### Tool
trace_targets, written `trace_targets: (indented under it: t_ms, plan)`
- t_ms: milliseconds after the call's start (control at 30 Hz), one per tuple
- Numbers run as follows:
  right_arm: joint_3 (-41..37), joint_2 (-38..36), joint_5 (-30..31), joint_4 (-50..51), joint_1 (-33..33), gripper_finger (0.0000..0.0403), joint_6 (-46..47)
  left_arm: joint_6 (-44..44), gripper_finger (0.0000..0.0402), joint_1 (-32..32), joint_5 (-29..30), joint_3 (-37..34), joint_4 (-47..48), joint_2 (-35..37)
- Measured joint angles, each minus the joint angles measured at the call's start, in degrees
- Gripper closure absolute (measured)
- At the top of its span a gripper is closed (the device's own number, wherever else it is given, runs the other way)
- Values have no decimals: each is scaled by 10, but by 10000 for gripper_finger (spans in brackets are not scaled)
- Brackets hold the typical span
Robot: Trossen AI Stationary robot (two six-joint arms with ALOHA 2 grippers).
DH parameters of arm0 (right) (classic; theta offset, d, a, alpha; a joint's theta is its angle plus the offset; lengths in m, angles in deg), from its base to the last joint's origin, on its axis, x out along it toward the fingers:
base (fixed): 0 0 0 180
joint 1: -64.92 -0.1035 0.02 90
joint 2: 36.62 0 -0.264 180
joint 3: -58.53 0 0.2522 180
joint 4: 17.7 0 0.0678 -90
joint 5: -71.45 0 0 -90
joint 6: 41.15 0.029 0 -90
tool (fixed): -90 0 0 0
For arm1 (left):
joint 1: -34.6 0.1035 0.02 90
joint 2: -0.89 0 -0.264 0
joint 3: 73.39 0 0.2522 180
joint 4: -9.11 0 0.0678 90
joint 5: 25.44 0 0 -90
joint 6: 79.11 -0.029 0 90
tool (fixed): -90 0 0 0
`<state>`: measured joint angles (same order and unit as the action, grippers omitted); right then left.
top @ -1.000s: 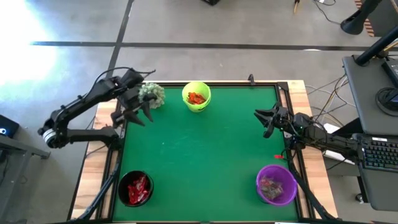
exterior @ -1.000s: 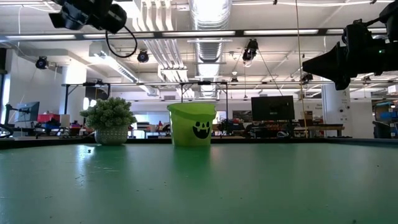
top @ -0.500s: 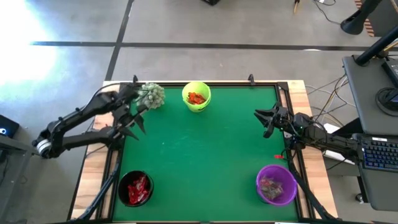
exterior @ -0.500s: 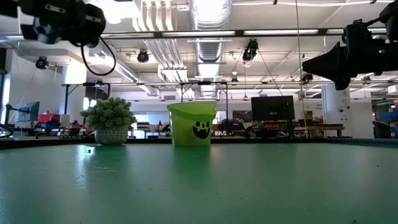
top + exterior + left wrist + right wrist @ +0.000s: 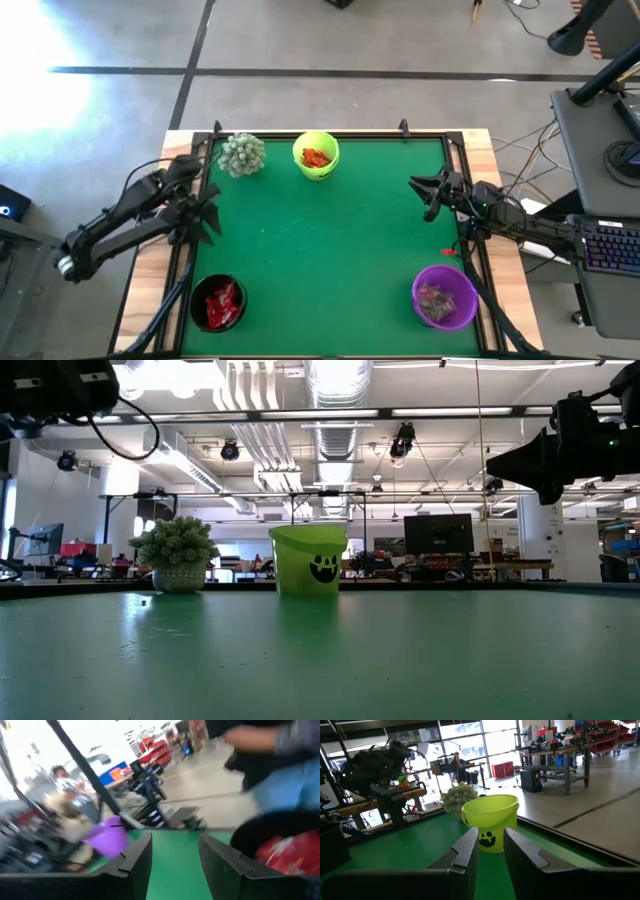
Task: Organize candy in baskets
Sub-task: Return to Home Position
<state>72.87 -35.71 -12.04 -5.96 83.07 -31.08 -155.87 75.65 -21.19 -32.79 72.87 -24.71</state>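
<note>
Hovering L jaws, parted, at table (image 5: 320,240) edge.

Landmark = plant (image 5: 242,153), on the bench (image 5: 320,250) at its far-left corner.
- First basket (image 5: 316,155): just right of the plant, same far edge, not touching it. Candy (image 5: 317,157) inside.
- Second basket (image 5: 218,302): straight back toward the near edge from the plant, at the near-left corner. Candy inside.
- Third basket (image 5: 444,296): diagonally opposite the plant, at the near-right corner. Candy inside.
- Left pincer (image 5: 208,212): on the near side of the plant, slightly left of it, over the bench's left edge, between the plant and the second basket.
- Right pincer (image 5: 420,197): well right of the plant, beyond the first basket, by the bench's right edge, between the first and third baskets.
</note>
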Motion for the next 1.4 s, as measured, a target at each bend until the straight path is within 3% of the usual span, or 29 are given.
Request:
trace_targets:
  t_ms: [100,200,267,367,433,500,533,600,733,867,1100,1400]
  plan:
    - [0,0,0,0,0,321,0,32,257,0,5,-21,-61,45]
    - [0,0,0,0,0,321,0,208,257,-2,12,-33,-148,75]
    - [0,0,0,0,0,321,0,367,257,-5,55,-39,-239,91]
    - [0,0,0,0,0,321,0,640,257,-17,209,-43,-383,119]
    - [0,0,0,0,0,321,0,810,257,-28,373,-43,-441,139]
    - [0,0,0,0,0,321,0,889,257,-36,548,-43,-440,162]
    - [0,0,0,0,0,321,0,893,257,-39,611,-43,-432,172]
    - [0,0,0,0,0,321,0,891,257,-47,671,-50,-425,188]
    - [0,0,0,0,0,321,0,857,257,-62,678,-79,-425,222]
    - [0,0,0,0,0,321,0,877,257,-74,706,-132,-423,257]
    - [0,4,-3,0,0,321,0,952,257,-84,740,-211,-447,256]
    - [0,5,-4,0,0,321,0,931,257,-120,776,-246,-482,256]
